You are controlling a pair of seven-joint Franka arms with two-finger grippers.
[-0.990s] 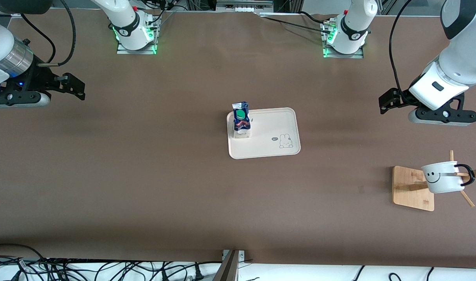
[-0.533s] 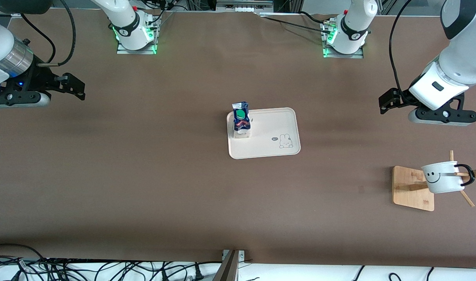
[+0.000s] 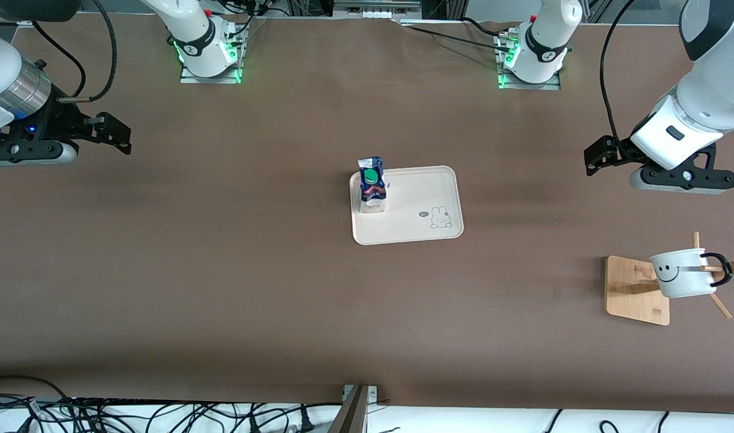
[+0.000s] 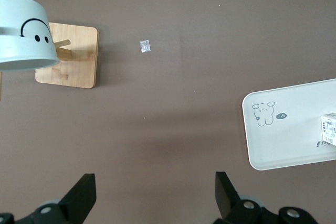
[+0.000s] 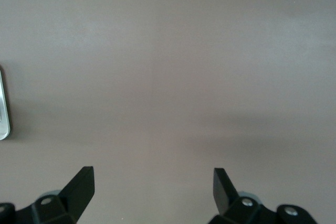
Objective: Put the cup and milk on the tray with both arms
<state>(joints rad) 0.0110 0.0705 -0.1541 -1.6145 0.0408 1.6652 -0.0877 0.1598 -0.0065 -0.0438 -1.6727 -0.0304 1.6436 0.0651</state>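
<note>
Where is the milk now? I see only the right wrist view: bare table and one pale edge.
Observer: The milk stands upright on the tray, at its end toward the right arm.
Operator: My right gripper is open over bare table. And the cup?
Observer: The cup hangs on a wooden rack toward the left arm's end of the table, not on the tray.
Operator: Is the left gripper at it?
Observer: No. The left gripper hovers open over bare table, holding nothing.
</note>
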